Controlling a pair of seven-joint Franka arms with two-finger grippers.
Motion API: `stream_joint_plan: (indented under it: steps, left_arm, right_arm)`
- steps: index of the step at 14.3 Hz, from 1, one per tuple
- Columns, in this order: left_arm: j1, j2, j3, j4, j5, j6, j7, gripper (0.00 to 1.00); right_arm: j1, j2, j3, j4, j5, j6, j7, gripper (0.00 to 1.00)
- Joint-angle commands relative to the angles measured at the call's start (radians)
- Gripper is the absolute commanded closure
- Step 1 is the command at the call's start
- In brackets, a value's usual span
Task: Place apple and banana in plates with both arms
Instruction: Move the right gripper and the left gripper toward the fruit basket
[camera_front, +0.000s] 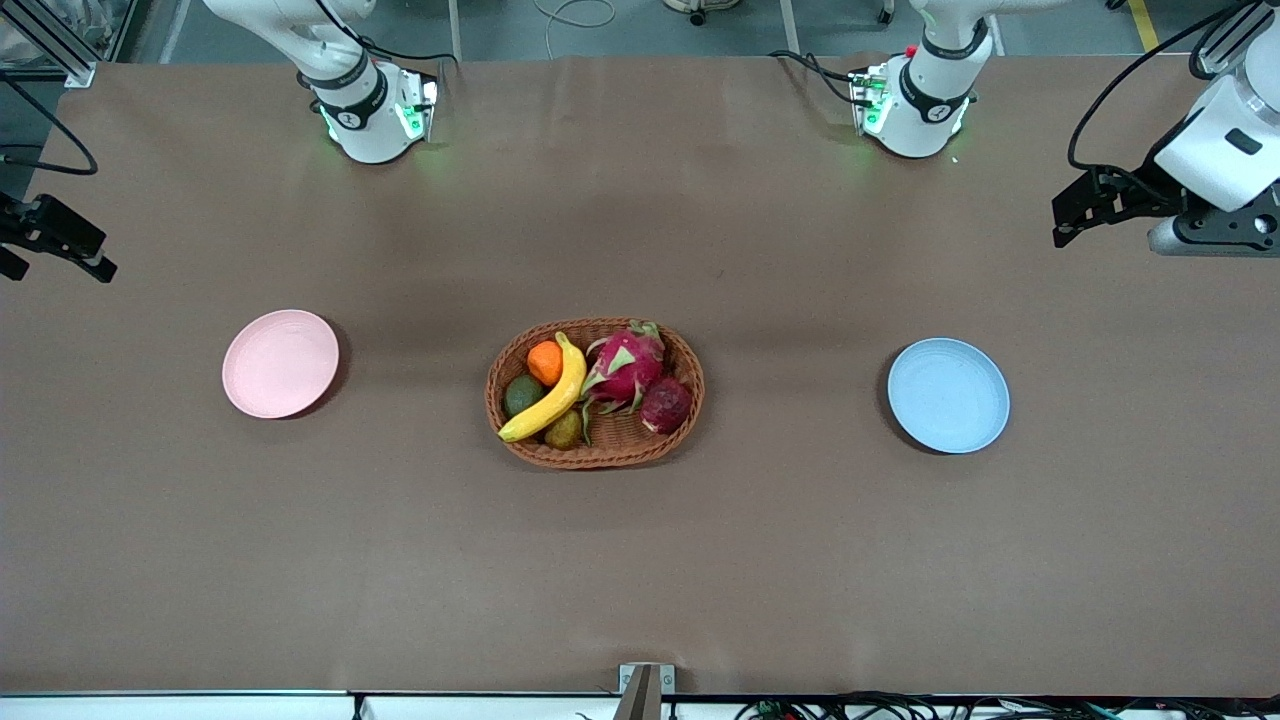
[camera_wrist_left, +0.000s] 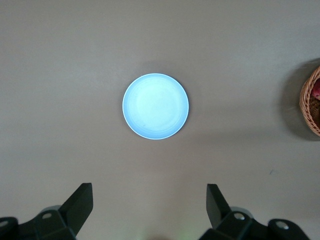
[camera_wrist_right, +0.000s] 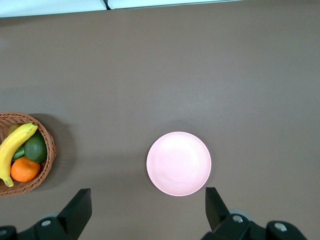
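left gripper (camera_wrist_left: 149, 210) + right gripper (camera_wrist_right: 145, 210) both spread, empty | banana (camera_front: 548, 393), apple (camera_front: 666, 404) sitting in basket (camera_front: 600, 452) | better drop straight down, skip dragon fruit (camera_front: 624, 366)

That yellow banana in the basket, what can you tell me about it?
The banana is long, curved and bright yellow with dark tips, smooth-skinned and whole. It lies slantwise in the oval brown wicker basket, toward the right arm's end of it, one tip up by the orange, the other low at the basket's rim nearer the front camera. It rests against the orange, the dark green fruit and the dragon fruit. No gripper touches it.
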Motion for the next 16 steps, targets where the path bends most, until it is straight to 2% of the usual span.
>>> stream_joint_plan:
  steps: [1, 6, 9, 13, 16]
  left_arm:
    - [0.003, 0.004, -0.001, 0.017, -0.013, -0.004, 0.023, 0.0]
    - [-0.007, 0.035, -0.001, 0.028, -0.01, 0.001, 0.001, 0.0]
    - [-0.029, 0.12, -0.045, 0.048, -0.01, 0.092, -0.043, 0.0]
    - [-0.121, 0.277, -0.074, 0.053, -0.002, 0.232, -0.351, 0.0]
    - [-0.213, 0.39, -0.076, 0.074, -0.004, 0.341, -0.585, 0.0]
  right_arm:
    - [0.006, -0.021, 0.005, -0.006, -0.022, -0.014, 0.004, 0.0]
    - [0.009, -0.013, 0.005, -0.006, -0.022, -0.019, 0.006, 0.0]
    - [0.036, 0.045, 0.005, -0.003, -0.019, -0.019, 0.007, 0.0]
    - [0.085, 0.104, 0.005, 0.008, -0.013, -0.007, 0.006, 0.0]
    - [0.14, 0.23, 0.005, 0.049, -0.004, 0.002, 0.01, 0.0]
